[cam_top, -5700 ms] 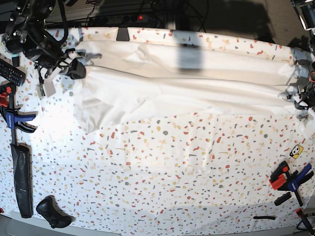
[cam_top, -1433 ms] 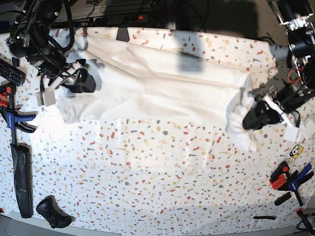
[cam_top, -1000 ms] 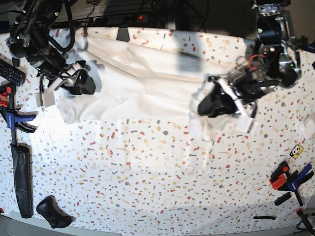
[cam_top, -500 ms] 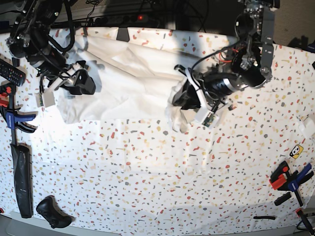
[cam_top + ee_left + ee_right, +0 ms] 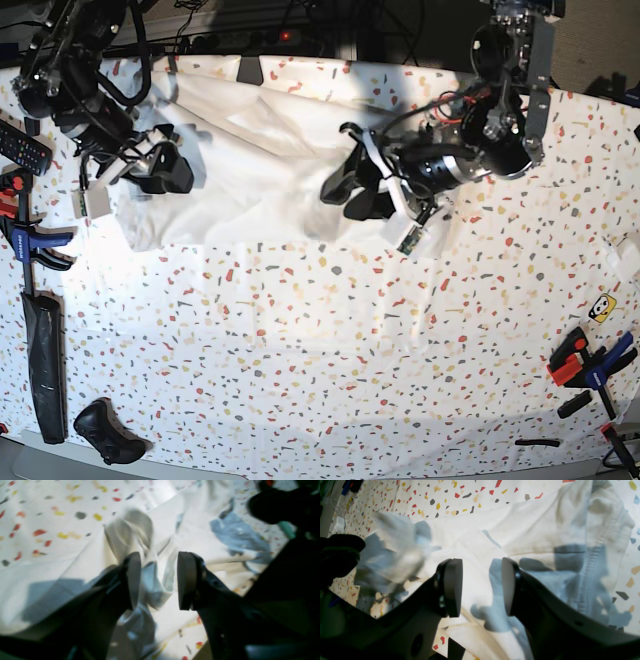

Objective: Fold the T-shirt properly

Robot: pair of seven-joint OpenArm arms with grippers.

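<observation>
Base view: the T-shirt lies bunched across the far half of the speckled table, reaching from about ten o'clock to the middle. The left gripper hangs over the shirt's right end near the centre, and its arm hides the cloth beneath it. The left wrist view shows its jaws parted, with a rumpled ridge of cloth rising in the gap; the blur hides whether either pad touches it. The right gripper sits at nine o'clock over the shirt's left end. In the right wrist view its jaws stand apart above flat cloth, holding nothing, with a stitched hem off toward three o'clock. Around the edges, a blue and orange clamp sits at the left rim, with a long black bar below it and a black controller at seven o'clock. Another clamp lies at four o'clock, beneath a small yellow sticker.
</observation>
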